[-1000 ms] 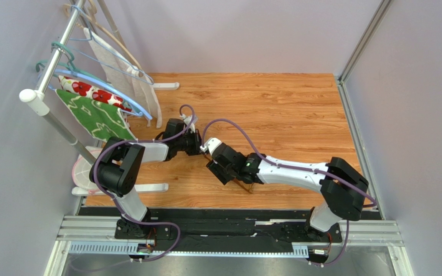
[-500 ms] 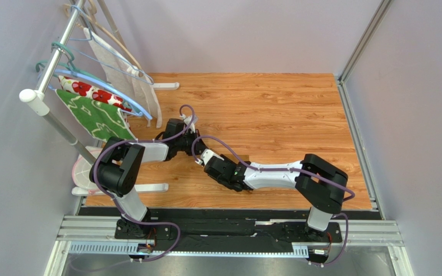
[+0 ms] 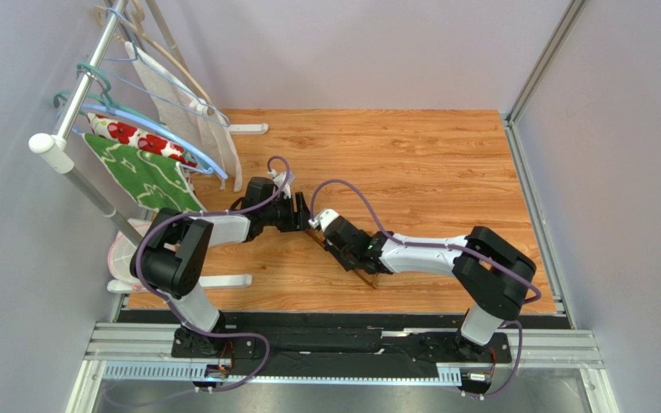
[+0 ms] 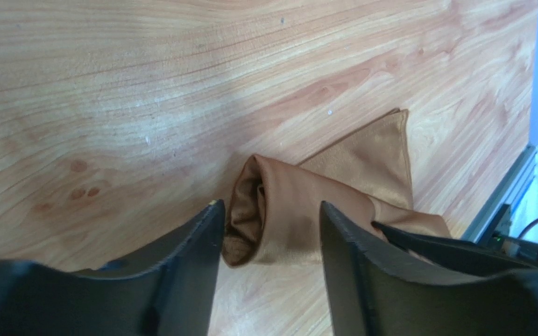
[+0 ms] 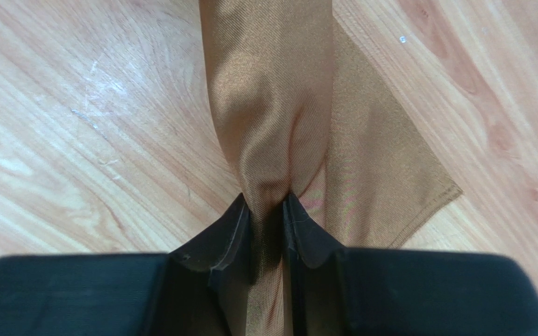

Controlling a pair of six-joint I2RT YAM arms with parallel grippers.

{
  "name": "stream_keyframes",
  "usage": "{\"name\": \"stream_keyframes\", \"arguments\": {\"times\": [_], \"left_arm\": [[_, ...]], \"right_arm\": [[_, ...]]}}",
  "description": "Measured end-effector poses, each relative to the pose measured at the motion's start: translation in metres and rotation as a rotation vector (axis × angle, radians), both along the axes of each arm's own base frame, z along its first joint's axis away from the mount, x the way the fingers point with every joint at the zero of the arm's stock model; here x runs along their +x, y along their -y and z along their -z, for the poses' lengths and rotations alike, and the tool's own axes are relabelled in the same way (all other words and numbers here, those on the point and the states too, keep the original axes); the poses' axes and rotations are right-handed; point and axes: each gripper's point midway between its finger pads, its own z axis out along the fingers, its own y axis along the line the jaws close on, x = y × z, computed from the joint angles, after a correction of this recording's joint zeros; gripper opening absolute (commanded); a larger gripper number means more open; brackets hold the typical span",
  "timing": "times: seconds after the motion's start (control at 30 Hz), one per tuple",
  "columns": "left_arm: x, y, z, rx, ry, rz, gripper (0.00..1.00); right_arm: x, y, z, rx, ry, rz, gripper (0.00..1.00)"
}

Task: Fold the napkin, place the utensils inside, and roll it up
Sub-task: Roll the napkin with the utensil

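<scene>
We find the napkin point(image 5: 272, 84) lying on the wooden table point(image 3: 411, 155), toward its near edge and a little left of centre, where the two arms meet. It is gathered into a loose golden-brown roll with a sheen. One flat, hemmed corner is spread on the wood beside it. The right gripper point(image 5: 268, 213) is closed on the napkin. In the right wrist view its fingers point(image 5: 233, 231) stand close together with a pinched fold of cloth between them, and the fabric runs away from the tips as a rounded ridge. The left gripper point(image 4: 270, 210) is parted wide and has hold of nothing. In the left wrist view the open end of the roll lies between its fingers point(image 4: 191, 259); whether either pad brushes the cloth we cannot tell. In that same view a dark finger of the right gripper sits at the far end of the roll. What the roll encloses is hidden from us. From overhead the grippers come nearly tip to tip, the left arm reaching rightward and the right arm stretched leftward, low over the table. Most of the napkin is covered by the right arm, with only narrow brown strips showing on both sides of the right gripper. At the table's left edge stands a rack point(image 3: 75, 112) carrying a green cloth point(image 3: 140, 176) and a flowered cloth point(image 3: 123, 132), both well apart from the napkin.
</scene>
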Motion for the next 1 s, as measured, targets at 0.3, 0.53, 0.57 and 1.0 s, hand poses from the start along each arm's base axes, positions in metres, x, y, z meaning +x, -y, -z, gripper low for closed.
{"name": "stream_keyframes", "arguments": {"times": [0.3,0.53,0.57,1.0], "left_arm": [[0.006,-0.018,-0.04,0.006,0.147,-0.079,0.74],[0.007,-0.018,-0.032,0.012,0.13,-0.079,0.73],[0.006,-0.018,-0.03,0.014,0.123,-0.077,0.72],[0.0,-0.017,-0.011,0.023,0.058,-0.058,0.62]], "right_arm": [[0.003,0.001,-0.007,0.335,-0.28,-0.018,0.13],[-0.005,-0.002,-0.01,0.535,-0.518,-0.055,0.09],[-0.008,-0.003,-0.01,0.555,-0.553,-0.066,0.09],[-0.013,-0.002,-0.01,0.722,-0.789,-0.078,0.07]]}}
